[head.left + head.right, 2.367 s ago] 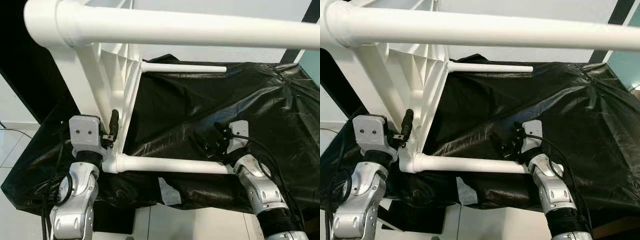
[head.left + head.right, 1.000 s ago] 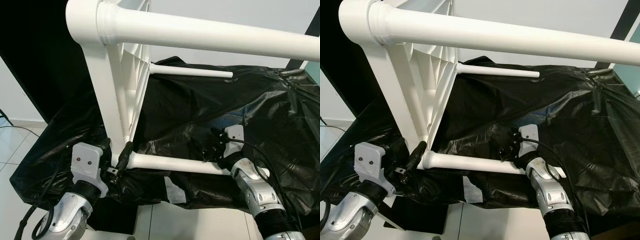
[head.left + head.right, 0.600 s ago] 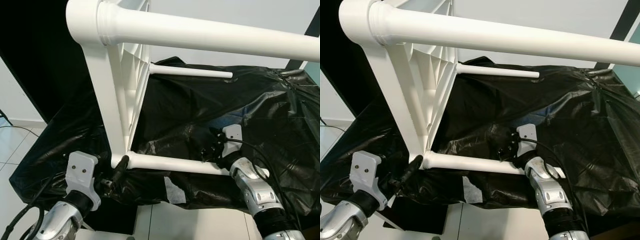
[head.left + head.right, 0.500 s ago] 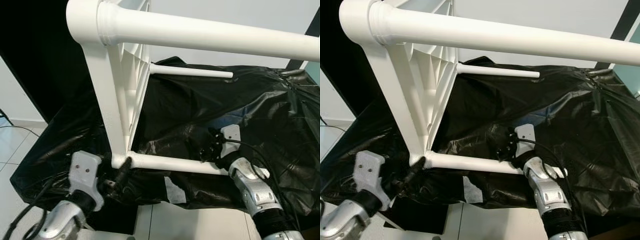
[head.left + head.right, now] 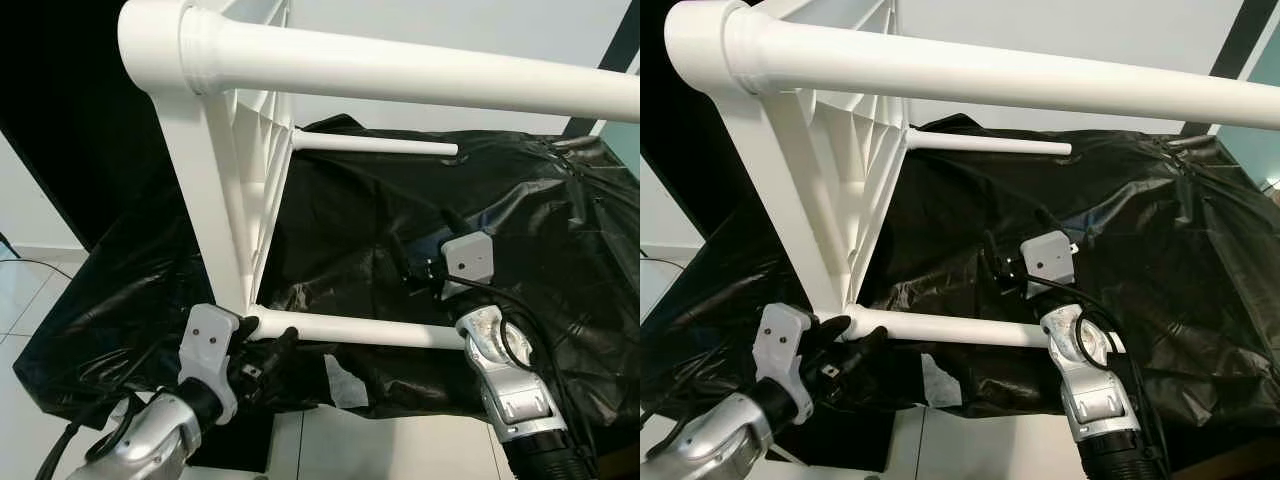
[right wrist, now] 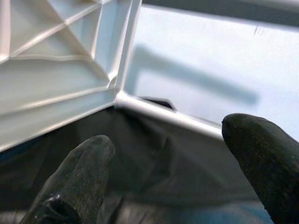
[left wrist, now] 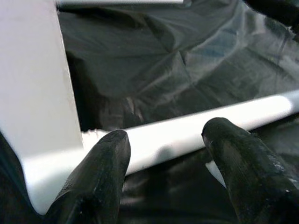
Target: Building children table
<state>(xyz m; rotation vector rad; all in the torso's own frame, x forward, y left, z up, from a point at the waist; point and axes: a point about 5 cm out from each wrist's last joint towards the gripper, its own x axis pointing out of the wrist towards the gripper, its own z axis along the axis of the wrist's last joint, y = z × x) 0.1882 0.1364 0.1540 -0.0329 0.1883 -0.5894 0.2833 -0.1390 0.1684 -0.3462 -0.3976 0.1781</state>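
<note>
The white children's table lies on its side on a black plastic sheet (image 5: pixel 520 200), its ribbed underside (image 5: pixel 255 190) facing right. Three legs jut out level: a thick near one up high (image 5: pixel 400 70), a far one (image 5: pixel 380 145) and a low near one (image 5: pixel 370 332). My left gripper (image 5: pixel 268 340) is open at the base of the low leg (image 7: pixel 187 133), both fingers (image 7: pixel 98 182) on its near side. Above the low leg's free end my right gripper (image 5: pixel 995 268) hovers open, and its wrist view looks at the underside (image 6: pixel 56 56) past a finger (image 6: pixel 70 186).
The sheet covers a low platform whose front edge runs just below the low leg. A white scrap (image 5: pixel 345 380) lies on the sheet under that leg. Pale tiled floor (image 5: pixel 20 310) shows at the left, a dark wall (image 5: pixel 60 120) behind it. Cables hang by my left arm.
My left gripper has come down and moved right, so its fingers are now at the low leg's base. My right gripper has lifted up off that leg's free end. The camera shifted slightly.
</note>
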